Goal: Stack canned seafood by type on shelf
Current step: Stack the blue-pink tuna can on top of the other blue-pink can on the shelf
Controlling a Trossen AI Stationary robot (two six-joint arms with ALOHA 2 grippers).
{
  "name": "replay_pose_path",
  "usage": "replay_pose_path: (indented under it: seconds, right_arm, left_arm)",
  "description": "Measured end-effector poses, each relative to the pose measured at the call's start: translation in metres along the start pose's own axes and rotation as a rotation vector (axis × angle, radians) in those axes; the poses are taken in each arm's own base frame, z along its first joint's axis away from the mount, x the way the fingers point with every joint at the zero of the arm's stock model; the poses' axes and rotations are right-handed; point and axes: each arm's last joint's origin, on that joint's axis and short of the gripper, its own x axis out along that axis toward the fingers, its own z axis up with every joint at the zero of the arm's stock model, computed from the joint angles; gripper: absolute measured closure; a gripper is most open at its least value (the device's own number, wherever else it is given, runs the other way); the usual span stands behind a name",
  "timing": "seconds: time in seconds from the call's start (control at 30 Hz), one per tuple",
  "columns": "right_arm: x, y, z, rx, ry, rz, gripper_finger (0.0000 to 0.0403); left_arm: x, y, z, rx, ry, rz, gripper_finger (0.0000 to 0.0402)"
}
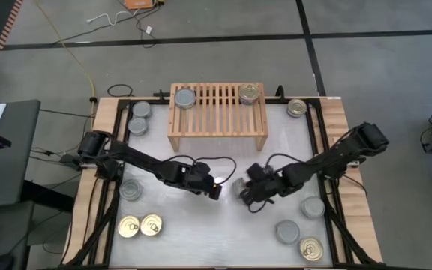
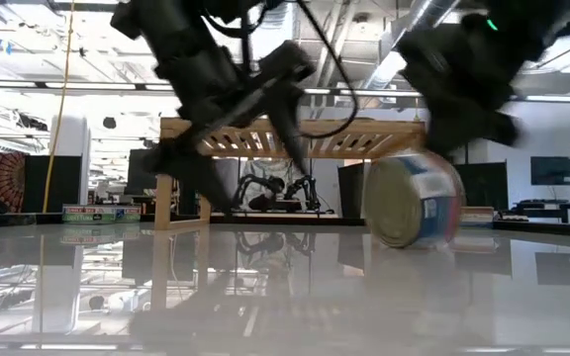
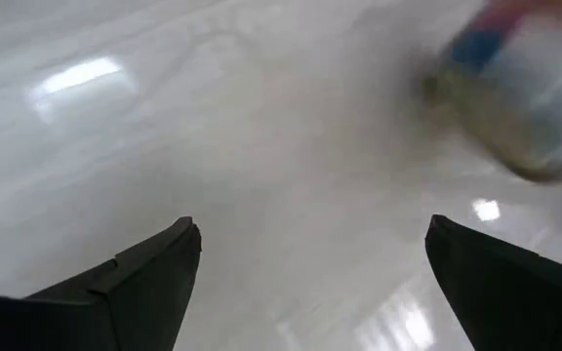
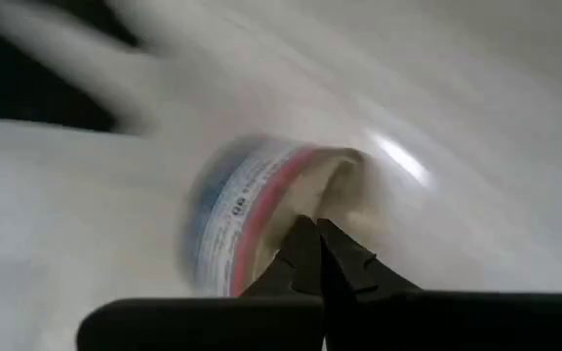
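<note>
A can (image 2: 414, 200) is seen tipped on its edge near the counter (image 1: 216, 232) centre, its flat face turned sideways and its round axis lying about level. It is just beside the right claw (image 1: 247, 192), whose fingers (image 4: 310, 255) are pressed together with nothing between them. The left claw (image 1: 214, 189) is spread wide, close by. Bare counter lies ahead of the shelf (image 1: 217, 112), where two cans (image 1: 185, 97) are set.

light-wood shelf (image 1: 217, 112), blue-red labelled can (image 2: 414, 200)
</note>
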Motion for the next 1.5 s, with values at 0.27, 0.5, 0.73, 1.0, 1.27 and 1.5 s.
replay_pose_path:
  seconds: [0.27,0.5,0.73,1.0,1.27,1.5]
  right_arm:
    - [-0.015,0.011,0.029,0.075,-0.069,-0.01,0.0391]
    - [0.001,0.008,0.025,0.247,0.007,-0.039,0.0371]
    - [0.017,0.019,-0.008,0.414,0.052,-0.062,0.0311]
    - [0.019,0.027,-0.031,0.509,0.009,-0.079,0.0233]
    - [0.032,0.022,-0.031,0.514,-0.027,-0.105,0.0201]
    - [0.038,0.014,-0.035,0.533,-0.039,-0.082,0.0233]
  left_arm:
    - [-0.056,0.009,-0.011,0.073,-0.023,0.098,0.0023]
    - [-0.076,0.003,-0.022,0.164,-0.013,0.03,0.0023]
    - [-0.054,0.023,-0.037,0.195,0.05,-0.075,0.0023]
    - [-0.053,0.05,-0.04,0.13,-0.014,-0.302,0.0023]
    - [-0.048,0.063,-0.042,0.062,-0.062,-0.486,0.0023]
    - [-0.044,0.06,-0.042,0.045,-0.077,-0.529,0.0023]
